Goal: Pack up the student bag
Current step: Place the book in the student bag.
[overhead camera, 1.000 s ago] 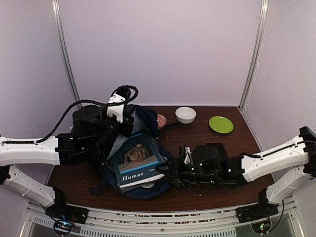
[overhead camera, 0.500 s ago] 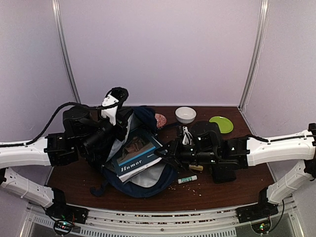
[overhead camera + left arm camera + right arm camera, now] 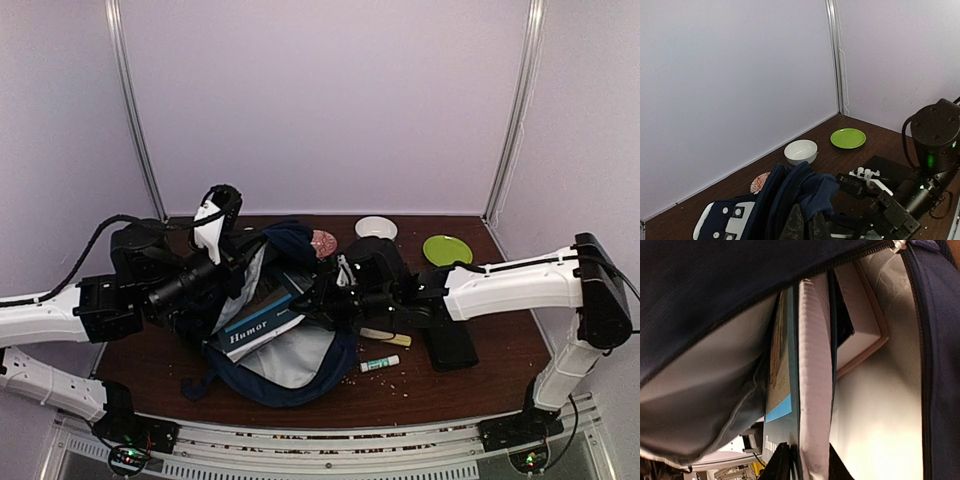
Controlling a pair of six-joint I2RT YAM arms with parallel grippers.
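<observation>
Right wrist view shows the right claw closed on the page edge of the book, which sits part-way inside the student bag. The bag lies at the middle of the bench, between the arms. The left claw is pinched shut on its navy rim, lifting the mouth. Step in hand, as judged: inserting the book. The next move calls for pushing it deeper along the lining, then releasing.
</observation>
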